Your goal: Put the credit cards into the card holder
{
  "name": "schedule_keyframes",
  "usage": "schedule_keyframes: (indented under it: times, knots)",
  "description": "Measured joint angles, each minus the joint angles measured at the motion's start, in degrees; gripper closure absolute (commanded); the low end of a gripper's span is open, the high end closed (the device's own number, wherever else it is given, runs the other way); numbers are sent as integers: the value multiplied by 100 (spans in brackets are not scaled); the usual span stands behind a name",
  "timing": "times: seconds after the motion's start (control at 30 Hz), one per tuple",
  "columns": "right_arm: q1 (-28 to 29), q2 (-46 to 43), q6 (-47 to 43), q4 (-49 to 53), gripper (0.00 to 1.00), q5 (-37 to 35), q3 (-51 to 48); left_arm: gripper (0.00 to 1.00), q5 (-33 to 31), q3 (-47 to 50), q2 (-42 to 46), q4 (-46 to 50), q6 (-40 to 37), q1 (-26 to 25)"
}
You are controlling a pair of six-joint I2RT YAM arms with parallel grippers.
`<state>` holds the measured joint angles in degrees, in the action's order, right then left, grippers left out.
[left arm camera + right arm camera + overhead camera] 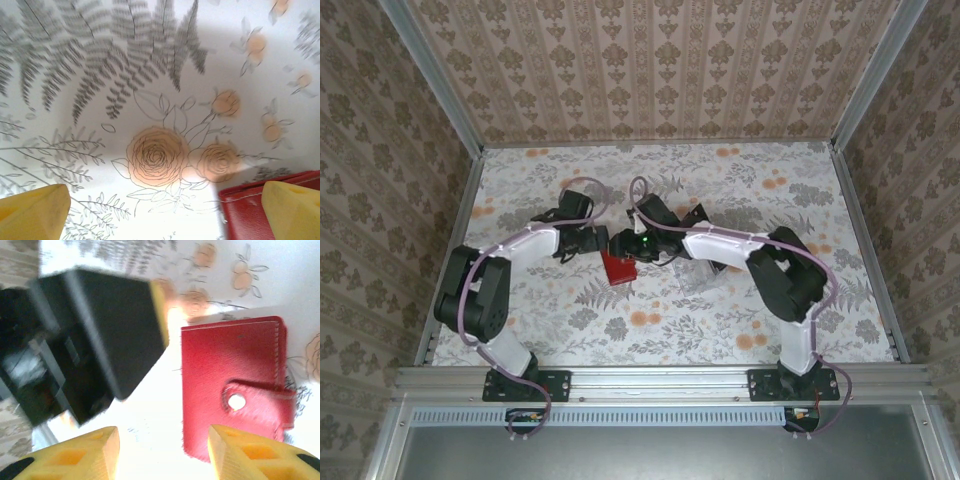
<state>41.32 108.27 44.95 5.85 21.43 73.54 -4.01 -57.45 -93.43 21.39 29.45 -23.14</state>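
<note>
card holder point(232, 385) shut, centre-right of frame, clasp point(236, 401) snapped | left gripper point(162, 210) spread wide, empty | right gripper point(160, 455) parted, empty | likely next: pin card holder flat, peel flap near clasp slowly

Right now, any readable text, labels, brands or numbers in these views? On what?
No readable text anywhere.
card holder: plain red, pale snap, no lettering.
black housing: blurred, nothing legible.
table cover: floral print only, no words.

One card holder point(232, 387), seemingly
</note>
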Motion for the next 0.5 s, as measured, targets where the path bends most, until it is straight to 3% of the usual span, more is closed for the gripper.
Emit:
schedule_keyframes:
  times: [0.23,0.43,0.47,0.5]
  knots:
    - [-243,-1893,-282,210,30,-284,-544,0,-37,-313,1097,98,-96,201]
    - [-1213,-3517,-776,890,9,-1241,-872,0,-588,-83,2197,-199,-319,271]
    - [-1419,-3766,-866,977,0,-1473,-966,0,-769,55,2424,-358,-424,282]
    - [-1569,-3945,-929,1012,0,-1668,-1054,0,-935,190,2618,-522,-535,291]
